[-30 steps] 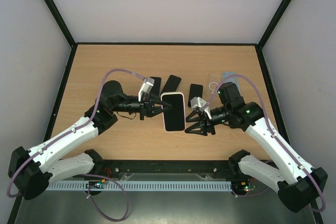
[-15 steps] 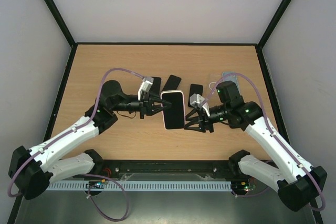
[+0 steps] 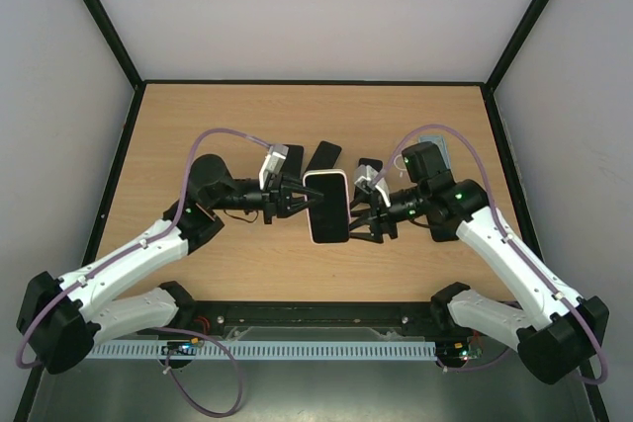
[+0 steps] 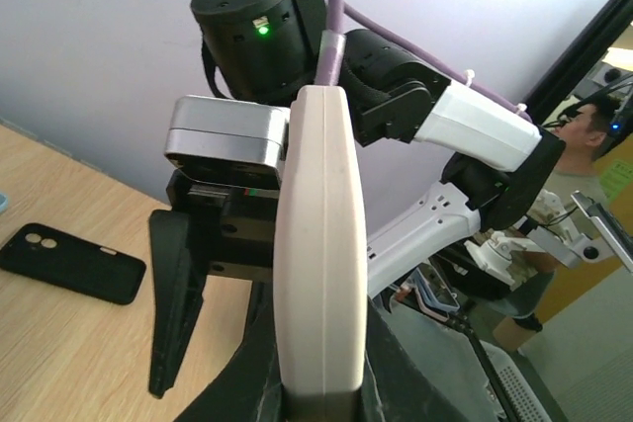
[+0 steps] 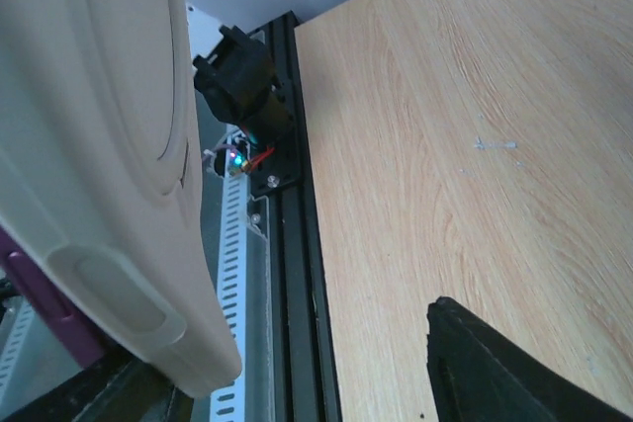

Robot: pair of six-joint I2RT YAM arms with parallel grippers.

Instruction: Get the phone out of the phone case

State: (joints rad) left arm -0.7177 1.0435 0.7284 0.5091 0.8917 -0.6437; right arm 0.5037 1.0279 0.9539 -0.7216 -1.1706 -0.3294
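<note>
Left tool (image 3: 303, 201) clamped shut on the left edge of the phone case (image 4: 316, 244); case looks lifted off the table (image 3: 198, 116) near its middle, though height is hard to judge; phone (image 3: 332, 207) seated inside, screen up. Right tool (image 3: 360, 221) at the case's right edge, jaws apart, straddling it, gripping nothing; one finger (image 5: 495, 373) stands clear of the cream shell. Step in hand, likely: catch the right rim. Best to bite the lip alone, near a corner, then peel outward while the left holds steady; pinching phone and shell together would lock them. Black cases (image 3: 322, 156) lie just beyond, on the far side.
</note>
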